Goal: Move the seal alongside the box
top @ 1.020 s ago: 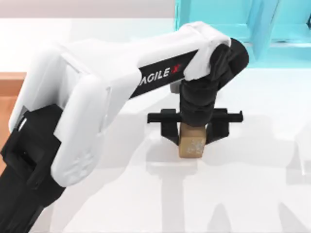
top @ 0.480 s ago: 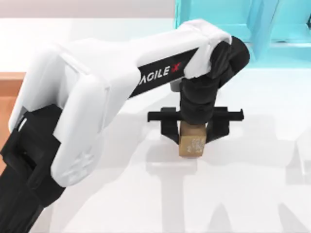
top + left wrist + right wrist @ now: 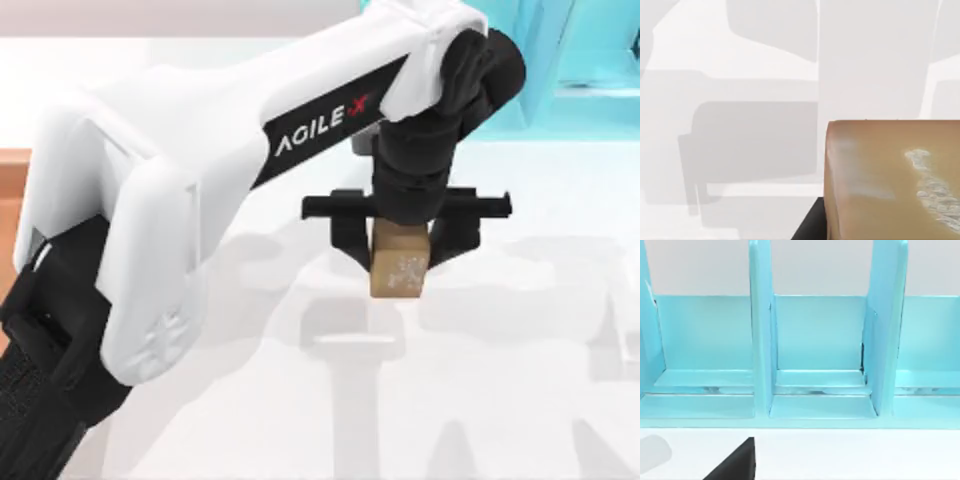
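Seal (image 3: 398, 272): one tan block with whitish speckles, clamped between the two black fingers of the left gripper (image 3: 399, 252), near the middle of the white table (image 3: 520, 390). Box (image 3: 12, 190): one, an orange-brown sliver at the table's left edge, well apart. Turquoise shelf frame (image 3: 820, 360): one, three dividers counted, at the table's far right.

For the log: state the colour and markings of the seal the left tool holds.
Tan-brown wood with whitish speckled marks on one face; the seal shows best in the left wrist view.
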{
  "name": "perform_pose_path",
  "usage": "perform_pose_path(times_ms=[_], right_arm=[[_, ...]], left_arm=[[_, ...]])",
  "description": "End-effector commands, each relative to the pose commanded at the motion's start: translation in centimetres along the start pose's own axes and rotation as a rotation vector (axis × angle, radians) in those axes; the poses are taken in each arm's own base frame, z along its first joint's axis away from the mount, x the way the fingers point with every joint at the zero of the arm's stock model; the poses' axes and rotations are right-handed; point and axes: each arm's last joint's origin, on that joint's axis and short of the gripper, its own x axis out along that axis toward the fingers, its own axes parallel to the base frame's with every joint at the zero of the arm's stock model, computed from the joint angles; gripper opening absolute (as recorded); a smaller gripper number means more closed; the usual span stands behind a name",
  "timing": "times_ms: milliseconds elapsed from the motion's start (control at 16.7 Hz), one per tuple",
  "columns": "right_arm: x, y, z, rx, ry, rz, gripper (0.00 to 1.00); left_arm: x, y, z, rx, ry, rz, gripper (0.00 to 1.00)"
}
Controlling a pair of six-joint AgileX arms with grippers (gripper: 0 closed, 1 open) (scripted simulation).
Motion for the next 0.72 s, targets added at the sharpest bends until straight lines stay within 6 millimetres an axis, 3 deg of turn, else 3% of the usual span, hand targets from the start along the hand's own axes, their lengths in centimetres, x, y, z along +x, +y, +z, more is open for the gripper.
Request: perform_pose_path(times_ms=[180,300,480,720], right_arm=[[0.0,0.0,0.0,0.0,0.0,0.0,1.0],[0.0,0.0,0.0,0.0,0.0,0.0,1.0],[0.0,0.0,0.0,0.0,0.0,0.0,1.0],[0.0,0.0,0.0,0.0,0.0,0.0,1.0]], left_arm=[[0.1,0.1,0.1,0.0,0.001,0.002,0.0],[-0.6,1.3,0.6,0.0,-0.001,-0.001,0.0],[-2.8,5.9,1.9,-0.009,-0.005,-0.006,0.0],[-6.1,14.3,2.4,-0.01,-0.006,-0.009,0.0]])
